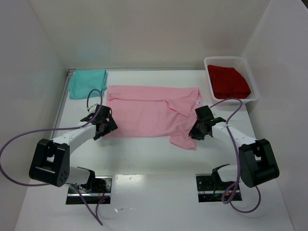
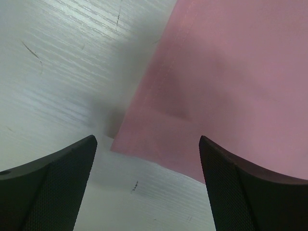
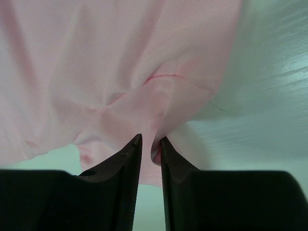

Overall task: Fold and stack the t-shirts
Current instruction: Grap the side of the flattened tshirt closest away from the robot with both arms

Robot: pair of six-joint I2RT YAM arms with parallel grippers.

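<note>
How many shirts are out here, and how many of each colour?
Pink shirt: 1, spread out in the middle
Teal shirt: 1, at the far left
Red shirt: 1, in the white basket at the far right
Total: 3 shirts

Bright, even light falls from above. The white table (image 1: 154, 159) shows a streaky sheen around the pink shirt (image 1: 144, 115), with mirror-like glare on the near side of it. A soft grey shadow hugs the shirt's left edge. In the wrist views the cloth looks slightly blurred.
</note>
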